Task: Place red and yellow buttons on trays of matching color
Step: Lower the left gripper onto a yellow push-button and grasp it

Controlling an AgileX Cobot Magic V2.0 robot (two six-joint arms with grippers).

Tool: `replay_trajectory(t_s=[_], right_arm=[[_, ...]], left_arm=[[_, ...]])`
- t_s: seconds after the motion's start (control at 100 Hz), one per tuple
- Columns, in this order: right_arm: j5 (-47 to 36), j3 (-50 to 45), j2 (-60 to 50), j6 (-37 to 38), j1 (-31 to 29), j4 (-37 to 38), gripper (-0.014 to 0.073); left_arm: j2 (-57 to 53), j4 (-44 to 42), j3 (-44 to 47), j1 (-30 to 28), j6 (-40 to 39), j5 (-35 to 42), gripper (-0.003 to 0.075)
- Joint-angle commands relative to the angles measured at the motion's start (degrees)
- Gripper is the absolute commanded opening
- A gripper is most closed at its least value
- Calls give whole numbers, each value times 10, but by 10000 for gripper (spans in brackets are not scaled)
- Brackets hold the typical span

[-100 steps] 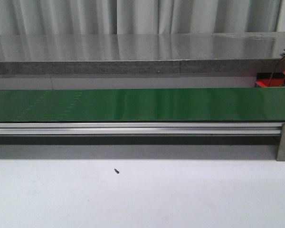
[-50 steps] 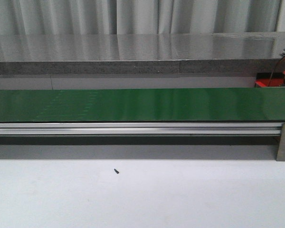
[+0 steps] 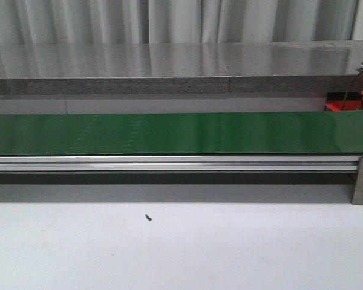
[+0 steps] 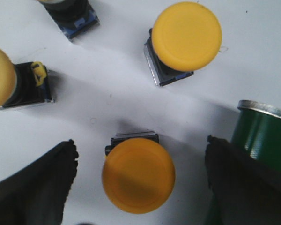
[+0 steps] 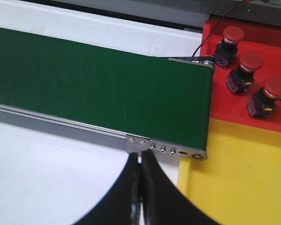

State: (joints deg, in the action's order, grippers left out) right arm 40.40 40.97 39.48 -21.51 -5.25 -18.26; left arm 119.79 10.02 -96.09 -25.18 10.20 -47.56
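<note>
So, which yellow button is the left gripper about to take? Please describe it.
Start at the green belt's roller end in the left wrist view. Beside it, yellow buttons stand on the white table. The target button alone sits between the open left gripper fingers.

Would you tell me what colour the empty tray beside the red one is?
Yellow tray; right wrist view shows it best.

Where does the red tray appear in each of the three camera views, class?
Front view: red tray, a sliver at far right behind the green belt.
Left wrist view: not in it.
Right wrist view: upper right, holding three red buttons, beside a yellow tray.
Shared landmark: the green belt.
</note>
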Motion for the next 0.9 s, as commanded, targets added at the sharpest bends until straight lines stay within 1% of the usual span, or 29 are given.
replay_trajectory(t_s=[0.0, 0.39, 0.52, 0.66, 0.89], right_arm=[[-34, 14, -2, -4, 1, -5, -70], [-34, 14, -2, -4, 1, -5, -70], [-34, 14, -2, -4, 1, -5, -70], [-34, 14, -2, -4, 1, -5, -70], [-34, 14, -2, -4, 1, -5, -70]], left_arm=[[-22, 4, -18, 7, -2, 22, 533], [-4, -5, -18, 7, -2, 30, 531], [-4, -5, -18, 7, -2, 31, 494], [-4, -5, -18, 7, -2, 31, 416], [-4, -6, -18, 7, 9, 32, 212]])
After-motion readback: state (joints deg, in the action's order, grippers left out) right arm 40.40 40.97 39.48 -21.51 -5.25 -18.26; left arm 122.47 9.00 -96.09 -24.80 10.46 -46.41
